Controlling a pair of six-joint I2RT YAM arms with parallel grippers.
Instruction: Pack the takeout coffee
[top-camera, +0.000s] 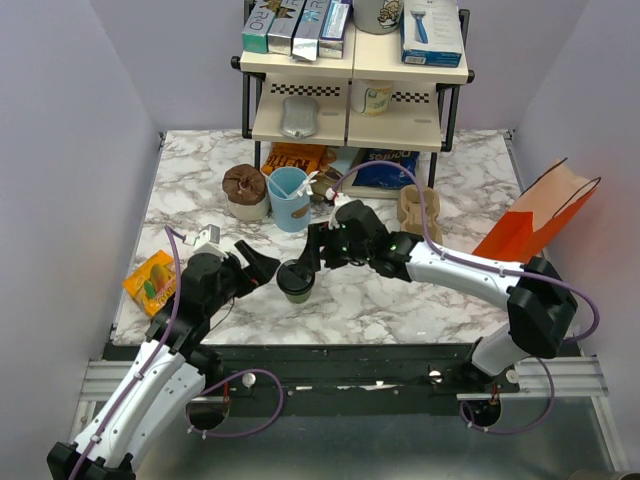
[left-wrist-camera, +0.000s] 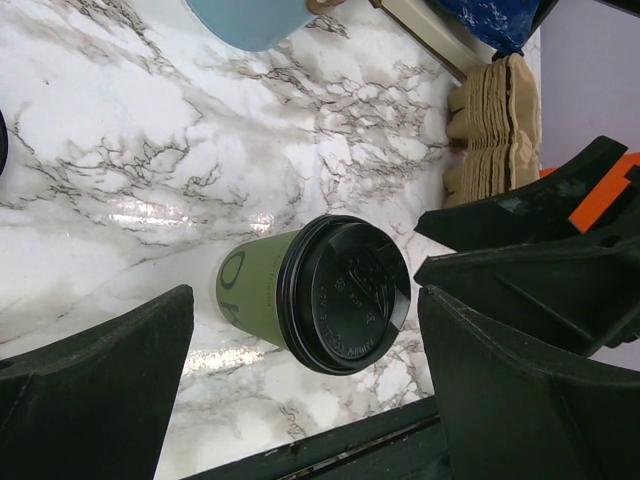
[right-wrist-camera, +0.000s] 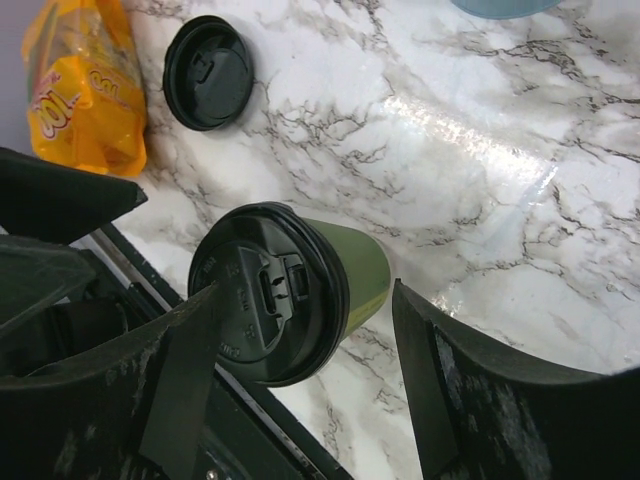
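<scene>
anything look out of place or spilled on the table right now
A loose black lid lies on the marble table next to the orange snack bag, not on any cup, so it looks stray. The takeout coffee stands upright with its own lid on, and no spill shows around it.

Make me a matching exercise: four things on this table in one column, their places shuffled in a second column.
Things:
1. coffee cup
2. paper bag
3. snack packet
4. blue cup

Places:
A. right edge of the table
B. back, near the shelf
C. front middle
D. left edge

Pairs: 1-C, 2-A, 3-D, 4-B
</scene>
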